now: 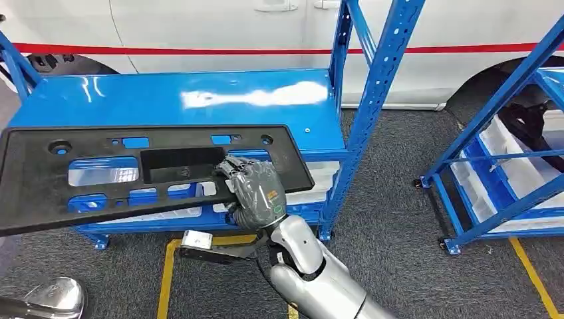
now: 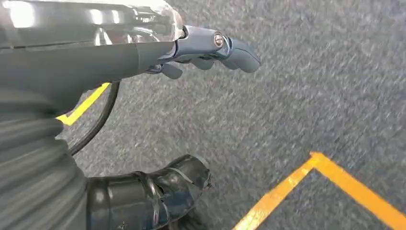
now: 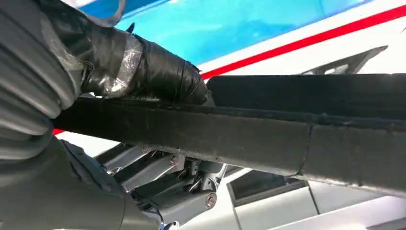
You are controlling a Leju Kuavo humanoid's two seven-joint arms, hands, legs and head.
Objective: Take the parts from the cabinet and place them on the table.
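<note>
The right hand [image 1: 256,193] grips the black plastic panel [image 1: 100,174] above the blue shelf [image 1: 199,100]; carrying is still under way, moving it away from the shelf comes next.

We count one black plastic panel [image 1: 100,176], long and flat, with several cut-outs through it. One robot hand [image 1: 256,193] grips it near its middle; a second hand [image 2: 210,48] hangs over the grey floor, holding nothing. Two blue racks: one with a glossy top shelf [image 1: 199,100] under the panel, another [image 1: 505,166] off to the right. One white vehicle [image 1: 266,26] with a single red stripe behind them. On the second rack, white bins [image 1: 525,166], at least two, exact number unclear. Yellow floor lines [image 1: 166,279]: we make out at least four in the head view.
</note>
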